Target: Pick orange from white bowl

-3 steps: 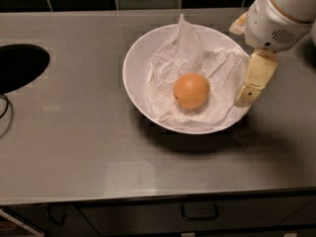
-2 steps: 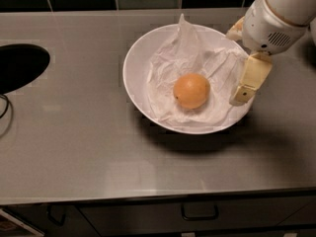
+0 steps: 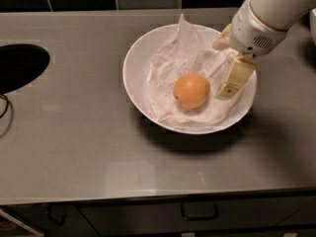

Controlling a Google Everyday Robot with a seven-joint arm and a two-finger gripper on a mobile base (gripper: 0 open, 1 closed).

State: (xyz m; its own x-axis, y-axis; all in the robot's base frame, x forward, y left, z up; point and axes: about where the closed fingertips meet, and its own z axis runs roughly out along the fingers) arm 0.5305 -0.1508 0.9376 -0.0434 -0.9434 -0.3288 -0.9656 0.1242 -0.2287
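Dim warm light, shadow beneath white bowl (image 3: 132,78), tool (image 3: 221,69) over its right rim.

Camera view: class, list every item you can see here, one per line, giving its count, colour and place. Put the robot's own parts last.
round orange fruit: one, orange, on the paper in the bowl
wide shallow glossy white bowl: one, white, on the counter, right of centre
crumpled white paper: one sheet, white, lining the bowl
brushed steel counter: one, grey, fills most of the view
dark oval opening: one, black, at the counter's left edge
thin cable: one, black, far left
wall tiles: a row, dark, along the top
drawer handles: two, dark, below the counter
robot arm: one, white, top right
gripper: one, cream, inside the bowl, right of the orange
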